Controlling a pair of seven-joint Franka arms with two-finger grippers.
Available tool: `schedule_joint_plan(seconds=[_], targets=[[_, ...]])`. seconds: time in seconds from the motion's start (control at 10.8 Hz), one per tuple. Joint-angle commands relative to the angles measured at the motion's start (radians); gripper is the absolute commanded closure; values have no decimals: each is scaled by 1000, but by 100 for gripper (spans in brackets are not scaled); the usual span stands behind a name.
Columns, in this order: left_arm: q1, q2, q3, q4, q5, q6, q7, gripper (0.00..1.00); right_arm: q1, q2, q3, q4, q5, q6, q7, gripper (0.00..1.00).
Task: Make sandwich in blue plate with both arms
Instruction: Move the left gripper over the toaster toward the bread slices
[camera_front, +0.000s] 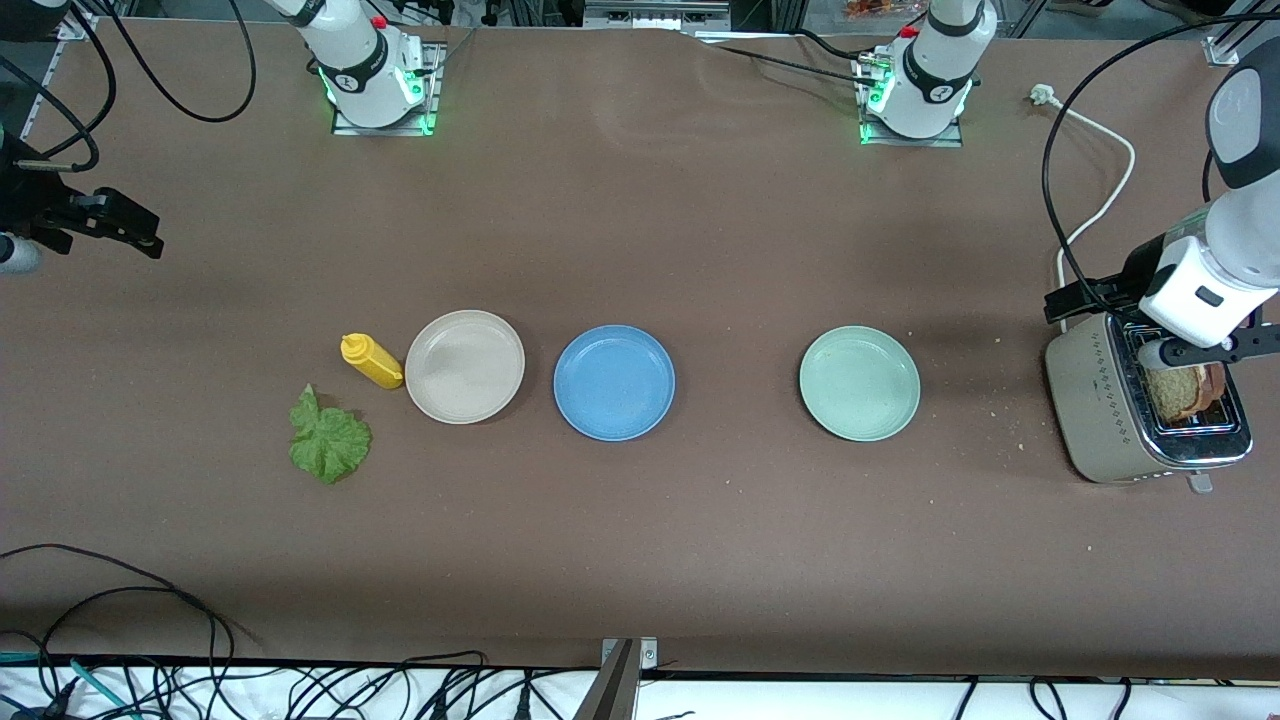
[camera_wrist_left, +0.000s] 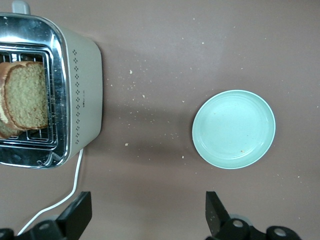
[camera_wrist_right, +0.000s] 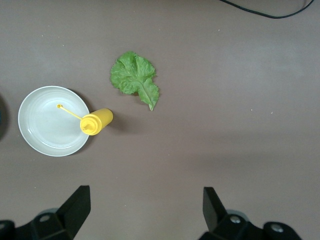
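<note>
Both my pincers gape wide and empty: left pincer (camera_wrist_left: 145, 215) over the toaster (camera_front: 1120, 410) at frame's right edge, right pincer (camera_wrist_right: 142, 212) waiting at frame's left edge; bread (camera_wrist_left: 27, 97) is light, crumbly, so I'd pinch its top crust gently

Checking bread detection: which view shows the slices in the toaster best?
Left wrist view: the bread slices stand in the toaster slots, seen from above. Front view shows them partly covered by the left gripper. Right wrist view shows none.

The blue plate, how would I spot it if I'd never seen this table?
Look at the row of three plates across the middle of the table. The blue plate is the middle one, between the beige plate and the green plate. It is the only blue one.
</note>
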Motion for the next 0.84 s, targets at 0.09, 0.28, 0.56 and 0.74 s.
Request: schedule_joint_plan(seconds=[0.09, 0.28, 0.56, 0.74], targets=[[20, -13, -2, 4, 19, -17, 21, 0, 1, 10, 3, 33, -15, -16, 9, 0], [34, -13, -2, 4, 19, -17, 27, 0, 3, 10, 4, 45, -15, -16, 9, 0], [62, -13, -2, 7, 19, -17, 29, 0, 3, 10, 4, 47, -15, -17, 9, 0], [95, -11, -2, 7, 22, -14, 33, 0, 3, 10, 3, 47, -15, -17, 7, 0]])
